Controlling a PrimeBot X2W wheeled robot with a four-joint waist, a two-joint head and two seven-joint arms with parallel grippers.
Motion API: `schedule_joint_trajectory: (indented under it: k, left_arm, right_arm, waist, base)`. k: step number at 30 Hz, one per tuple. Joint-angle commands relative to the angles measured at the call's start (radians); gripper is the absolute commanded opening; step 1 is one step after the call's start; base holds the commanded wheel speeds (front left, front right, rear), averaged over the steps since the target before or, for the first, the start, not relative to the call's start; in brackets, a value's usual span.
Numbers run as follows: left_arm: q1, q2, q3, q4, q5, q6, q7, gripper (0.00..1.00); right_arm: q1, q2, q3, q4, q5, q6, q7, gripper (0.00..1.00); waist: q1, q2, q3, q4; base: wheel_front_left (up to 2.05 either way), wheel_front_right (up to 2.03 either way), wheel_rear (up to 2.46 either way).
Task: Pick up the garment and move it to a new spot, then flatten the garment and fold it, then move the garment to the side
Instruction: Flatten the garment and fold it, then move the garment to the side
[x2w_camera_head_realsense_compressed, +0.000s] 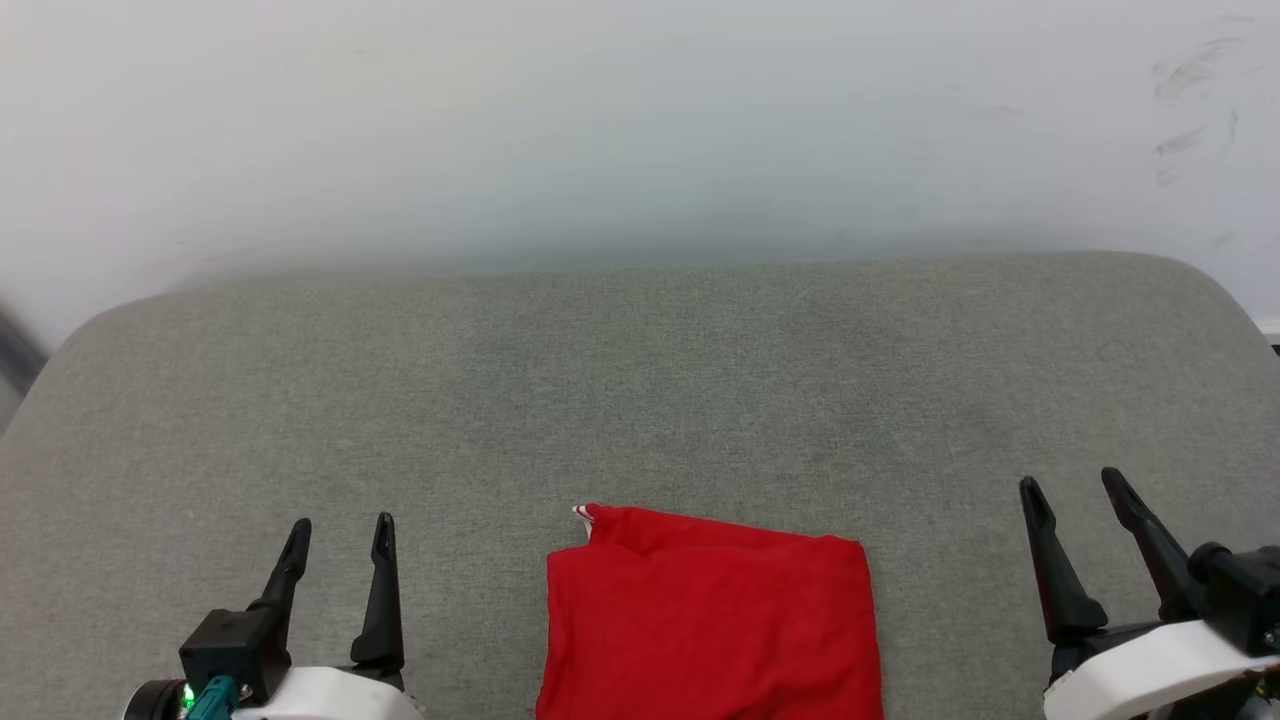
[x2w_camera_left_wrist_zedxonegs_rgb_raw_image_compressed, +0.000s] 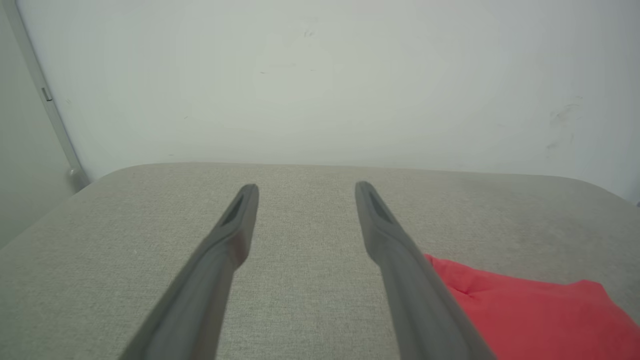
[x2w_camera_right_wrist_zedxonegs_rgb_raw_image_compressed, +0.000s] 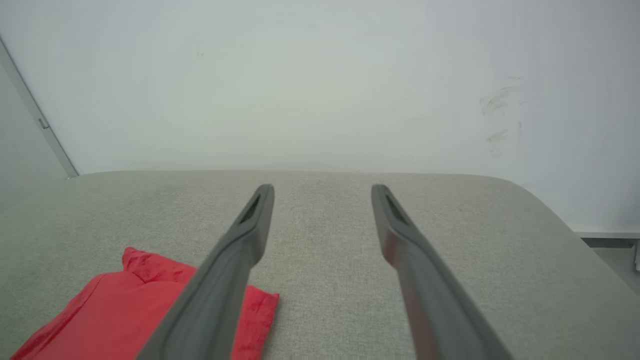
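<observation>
Red soft cloth folded into a smooth, nearly square slab, the garment (x2w_camera_head_realsense_compressed: 710, 620) (x2w_camera_left_wrist_zedxonegs_rgb_raw_image_compressed: 525, 315) (x2w_camera_right_wrist_zedxonegs_rgb_raw_image_compressed: 125, 310) lies flat at the near edge of a pale grey, finely woven padded surface (x2w_camera_head_realsense_compressed: 640, 400) with rounded corners. A speck of red-and-white striped trim (x2w_camera_head_realsense_compressed: 582, 513) peeks from the garment's far left corner, where the fabric bunches slightly. Left of the garment and apart from it, the left gripper (x2w_camera_head_realsense_compressed: 342, 523) (x2w_camera_left_wrist_zedxonegs_rgb_raw_image_compressed: 306, 186) holds its two long, tapered dark fingers spread with nothing between them. Right of the garment, farther off, the right gripper (x2w_camera_head_realsense_compressed: 1072, 480) (x2w_camera_right_wrist_zedxonegs_rgb_raw_image_compressed: 324, 187) is likewise parted and empty. Beyond the garment rises a matte white wall (x2w_camera_head_realsense_compressed: 640, 120) with faint grey scuffs.
</observation>
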Motion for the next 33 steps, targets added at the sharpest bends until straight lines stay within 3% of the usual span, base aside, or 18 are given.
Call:
schedule_joint_trajectory:
  k: [1, 14, 18, 24, 28, 33]
  left_arm:
    - [0.009, 0.000, 0.002, 0.003, 0.006, 0.005, -0.006, 1.00]
    - [0.003, 0.000, 0.010, 0.006, 0.015, 0.003, -0.007, 1.00]
    - [-0.001, 0.000, 0.016, 0.004, 0.013, 0.003, -0.007, 1.00]
    - [-0.014, -0.007, 0.029, -0.010, 0.012, -0.012, -0.006, 1.00]
    - [-0.023, -0.017, 0.040, -0.016, 0.016, -0.019, -0.006, 1.00]
    - [-0.044, -0.025, 0.041, -0.013, 0.025, -0.034, -0.006, 1.00]
  right_arm:
    - [0.015, 0.005, -0.001, -0.009, -0.010, 0.000, 0.004, 1.00]
    - [0.025, 0.021, -0.020, -0.020, -0.016, 0.000, 0.042, 1.00]
    - [0.026, 0.027, -0.061, 0.011, 0.056, 0.000, 0.111, 1.00]
    - [-0.027, -0.007, -0.196, 0.131, 0.246, 0.000, 0.329, 1.00]
    - [-0.067, -0.024, -0.281, 0.259, 0.351, 0.000, 0.555, 1.00]
    - [-0.138, 0.023, -0.348, 0.375, 0.443, 0.000, 0.769, 1.00]
  waist:
    - [0.0001, 0.0000, -0.001, -0.003]
    - [0.0001, 0.0000, 0.003, -0.008]
    - [0.0001, 0.0000, 0.006, -0.007]
    - [0.0001, 0.0000, 0.016, 0.006]
    - [0.0001, 0.0000, 0.026, 0.023]
    - [0.0001, 0.0000, 0.056, 0.058]
  base:
    - [0.00, 0.00, 0.00]
    - [0.00, 0.00, 0.00]
    - [0.00, 0.00, 0.00]
    - [0.00, 0.00, 0.00]
    - [0.00, 0.00, 0.00]
    - [0.00, 0.00, 0.00]
